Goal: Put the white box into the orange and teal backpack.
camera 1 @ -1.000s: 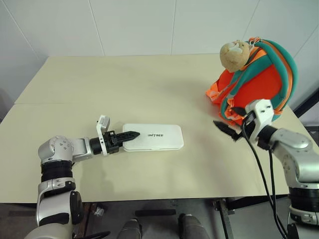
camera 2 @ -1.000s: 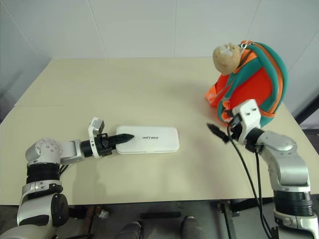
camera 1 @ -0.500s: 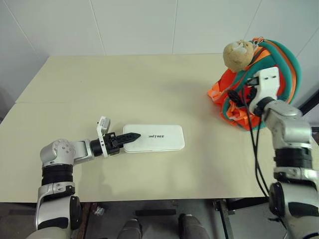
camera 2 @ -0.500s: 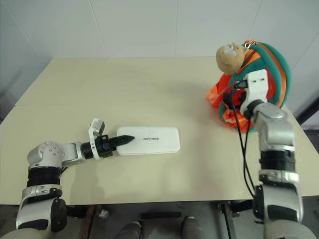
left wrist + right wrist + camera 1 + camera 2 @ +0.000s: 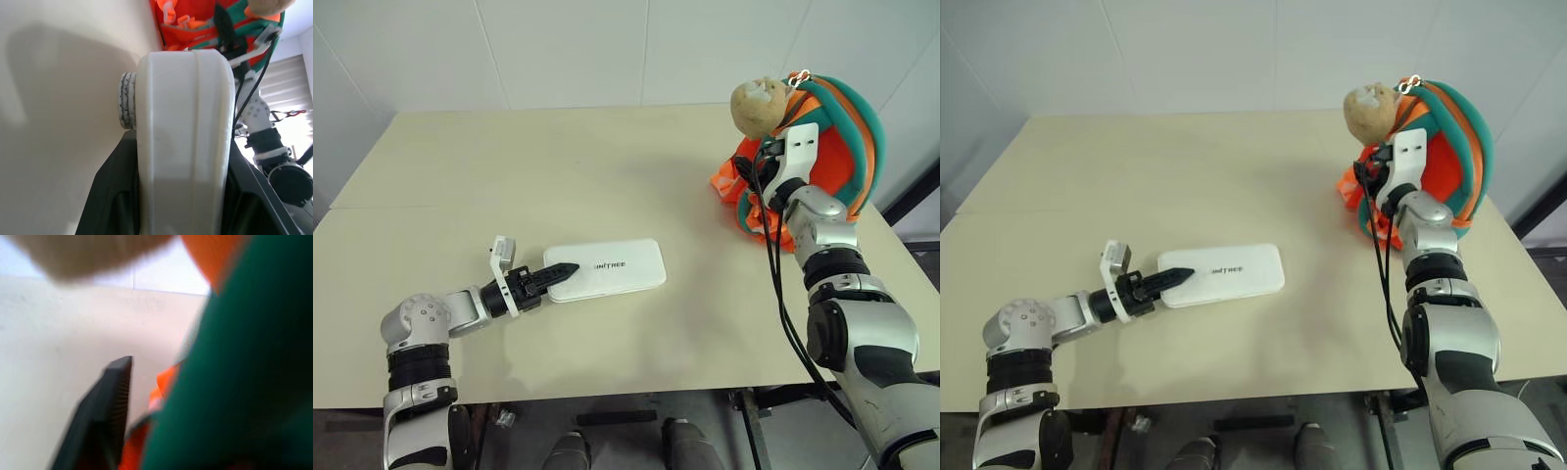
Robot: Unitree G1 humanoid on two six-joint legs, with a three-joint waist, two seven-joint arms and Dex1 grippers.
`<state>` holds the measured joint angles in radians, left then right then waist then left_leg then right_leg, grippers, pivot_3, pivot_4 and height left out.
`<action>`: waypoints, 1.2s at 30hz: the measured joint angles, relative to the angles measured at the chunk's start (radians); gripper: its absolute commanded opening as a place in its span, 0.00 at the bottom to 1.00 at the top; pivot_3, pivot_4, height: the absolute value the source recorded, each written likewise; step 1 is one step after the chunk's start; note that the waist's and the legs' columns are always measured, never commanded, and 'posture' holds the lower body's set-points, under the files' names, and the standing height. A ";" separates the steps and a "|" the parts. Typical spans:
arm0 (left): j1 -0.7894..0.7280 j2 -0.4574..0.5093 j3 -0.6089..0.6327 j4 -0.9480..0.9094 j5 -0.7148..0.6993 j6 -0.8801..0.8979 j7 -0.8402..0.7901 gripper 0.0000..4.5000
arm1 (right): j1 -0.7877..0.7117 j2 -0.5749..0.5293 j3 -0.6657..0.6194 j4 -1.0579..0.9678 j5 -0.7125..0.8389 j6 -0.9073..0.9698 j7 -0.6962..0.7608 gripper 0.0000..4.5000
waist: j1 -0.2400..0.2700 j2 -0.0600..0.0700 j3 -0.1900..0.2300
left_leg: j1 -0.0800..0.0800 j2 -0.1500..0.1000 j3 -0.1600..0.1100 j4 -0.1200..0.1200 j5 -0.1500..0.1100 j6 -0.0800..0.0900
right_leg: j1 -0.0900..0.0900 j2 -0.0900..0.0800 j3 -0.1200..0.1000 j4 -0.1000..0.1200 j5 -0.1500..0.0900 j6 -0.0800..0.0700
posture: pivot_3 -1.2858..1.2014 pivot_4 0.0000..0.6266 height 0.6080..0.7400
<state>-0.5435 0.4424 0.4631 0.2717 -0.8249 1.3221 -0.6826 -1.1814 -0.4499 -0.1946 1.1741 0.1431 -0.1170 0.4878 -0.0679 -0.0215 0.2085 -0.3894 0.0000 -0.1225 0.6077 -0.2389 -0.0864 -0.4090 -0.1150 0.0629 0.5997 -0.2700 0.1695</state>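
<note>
The box [image 5: 604, 269] lies flat on the table [image 5: 509, 166], lid up with its dark lettering showing, roughly at the table's centre toward six o'clock. Its long side runs from nine to three o'clock, tilted slightly. The left gripper [image 5: 560, 271] is closed on the box's nine-o'clock end: one black finger lies across the lid, and in the left wrist view the white case [image 5: 183, 142] is seen clamped edge-on between the two dark fingers [image 5: 110, 196]. The left arm reaches in low from about eight o'clock.

The backpack [image 5: 837, 147] stands upright near the table's edge at about two o'clock, well apart from the box. Teal straps and orange webbing run over its top, and a plush toy [image 5: 756, 104] sits at its upper nine-o'clock side. The right gripper [image 5: 756, 168] is pressed up against the backpack's front, just below the toy, among the orange and teal straps. One dark finger [image 5: 105, 416] is seen in the right wrist view beside teal and orange fabric; this gripper is about half open and closing, but whether it is holding a strap cannot be told.
</note>
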 measured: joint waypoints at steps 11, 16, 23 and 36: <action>0.078 0.057 0.123 -0.067 -0.001 -0.249 0.058 0.31 | 0.168 -0.005 0.056 -0.585 0.292 0.413 0.661 0.00 | -0.011 0.001 0.000 | 0.000 0.001 -0.001 -0.002 0.000 -0.001 | -0.002 0.001 0.000 0.002 -0.001 0.000 | 0.52 0.24 1.00; 0.090 0.080 0.142 -0.071 -0.009 -0.272 0.071 0.31 | 0.338 -0.098 0.133 -1.069 0.534 0.862 0.736 0.00 | -0.001 0.001 0.001 | -0.003 0.001 -0.001 -0.002 -0.002 -0.001 | -0.004 0.000 0.000 0.002 -0.002 0.000 | 0.52 0.24 1.00; 0.138 0.079 0.149 -0.108 -0.032 -0.301 0.080 0.31 | 0.447 -0.169 0.152 -1.421 0.824 1.193 0.722 0.00 | 0.020 0.001 0.001 | -0.003 0.001 0.000 0.001 -0.003 0.000 | -0.004 0.000 0.000 -0.001 -0.002 -0.001 | 0.52 0.24 1.00; 0.275 0.145 0.241 -0.416 -0.246 -0.320 0.019 0.31 | 0.445 -0.261 0.246 -1.200 0.663 1.072 0.801 0.00 | 0.040 0.000 0.001 | -0.005 0.001 0.001 0.003 -0.004 0.002 | -0.002 0.000 0.000 -0.006 -0.001 -0.001 | 0.52 0.24 1.00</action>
<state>-0.2681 0.5876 0.7046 -0.1441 -1.0711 1.0022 -0.6639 -0.7364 -0.7106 0.0509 -0.0259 0.8065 0.9549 1.2890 -0.0281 -0.0215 0.2095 -0.3940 0.0012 -0.1215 0.6105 -0.2431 -0.0847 -0.4108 -0.1149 0.0625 0.5937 -0.2710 0.1682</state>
